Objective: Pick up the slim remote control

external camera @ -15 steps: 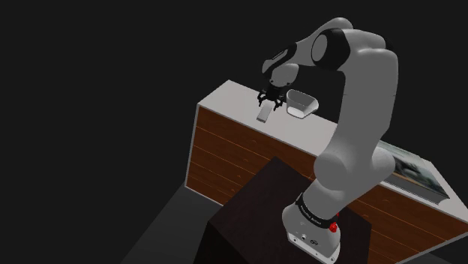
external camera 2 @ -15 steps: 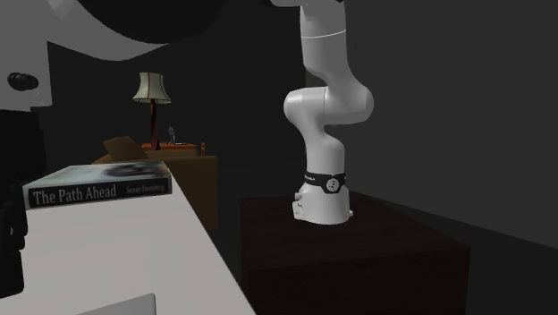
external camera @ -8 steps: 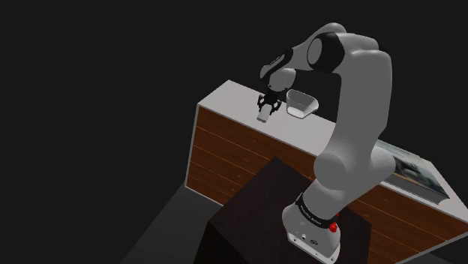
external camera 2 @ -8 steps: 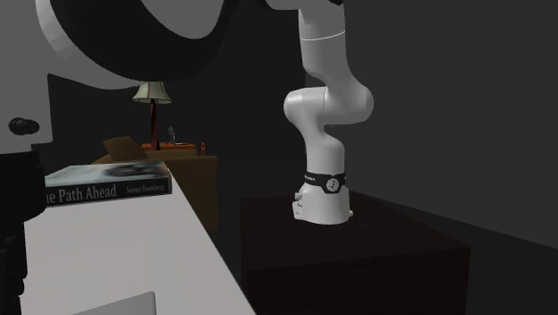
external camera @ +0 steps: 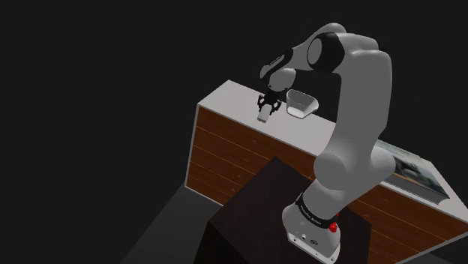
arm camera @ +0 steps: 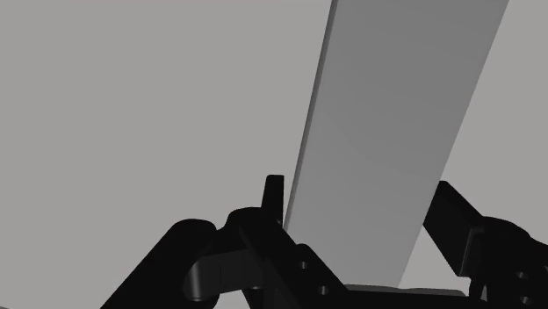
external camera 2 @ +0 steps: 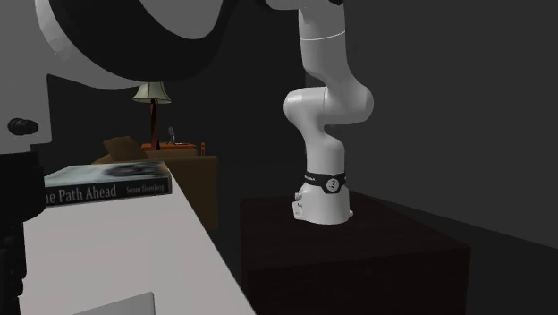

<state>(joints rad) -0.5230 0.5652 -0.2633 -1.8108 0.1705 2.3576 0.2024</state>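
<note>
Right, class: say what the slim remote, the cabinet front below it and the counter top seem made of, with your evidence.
Slim remote: plain matte grey, no buttons or texture drawn, so material stays open. Cabinet front: looks like wood, reddish-brown horizontal boards with visible seams. Counter top: smooth pale grey, matte, no grain; material cannot be told.

Book spine (external camera 2: 107, 191): reads "Path Ahead"; smaller print beside it, illegible.
Black band (external camera 2: 324, 182) above my stand (external camera 2: 376, 242): small mark, illegible.
</note>
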